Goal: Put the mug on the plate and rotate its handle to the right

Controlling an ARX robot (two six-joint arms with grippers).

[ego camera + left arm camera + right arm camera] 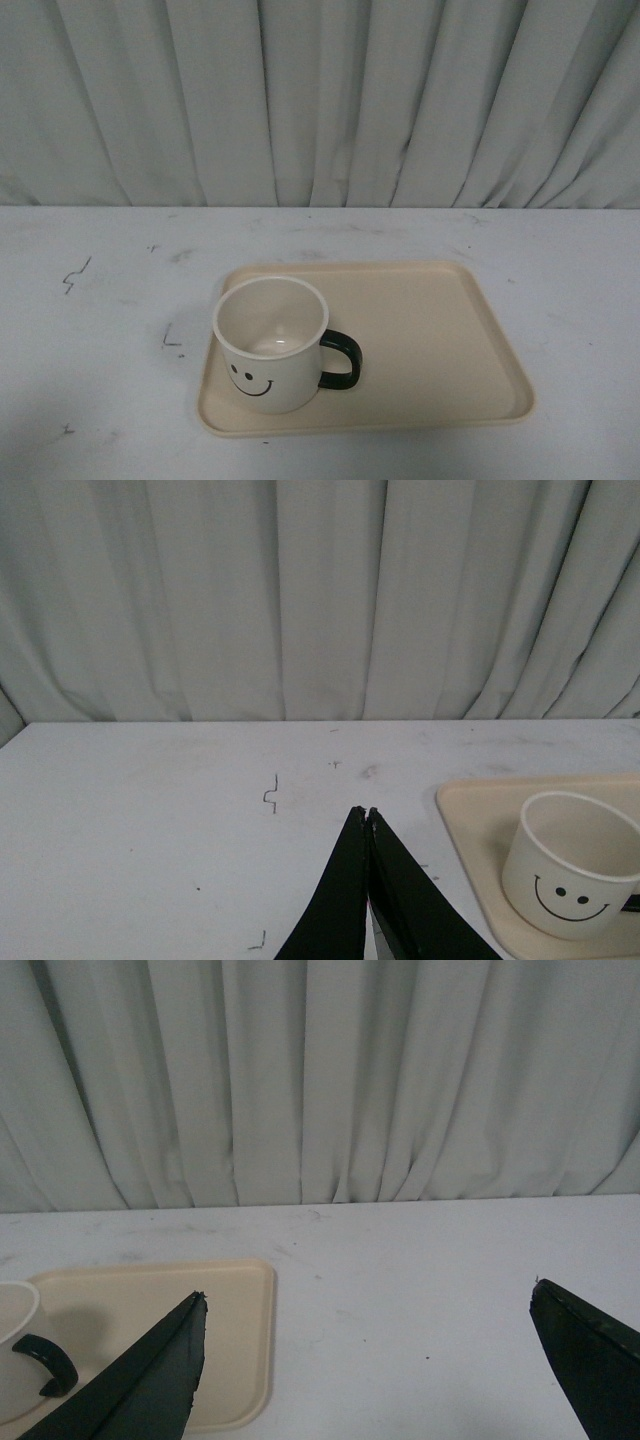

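The cream-white mug [270, 345] stands upright on the left part of the beige plate [430, 320], smiley face toward me. Its black handle [340, 362] points to the right. Neither arm shows in the front view. In the left wrist view my left gripper [364, 813] is shut, its black fingers pressed together over bare table, left of the plate [475, 825] and the mug [568, 875]. In the right wrist view my right gripper [368, 1295] is wide open with nothing between its fingers, over the table beside the plate [150, 1305]; the handle [45, 1360] shows at the edge.
The white table [90, 300] carries small dark scuff marks [75, 275]. A pale pleated curtain [320, 100] hangs along the table's far edge.
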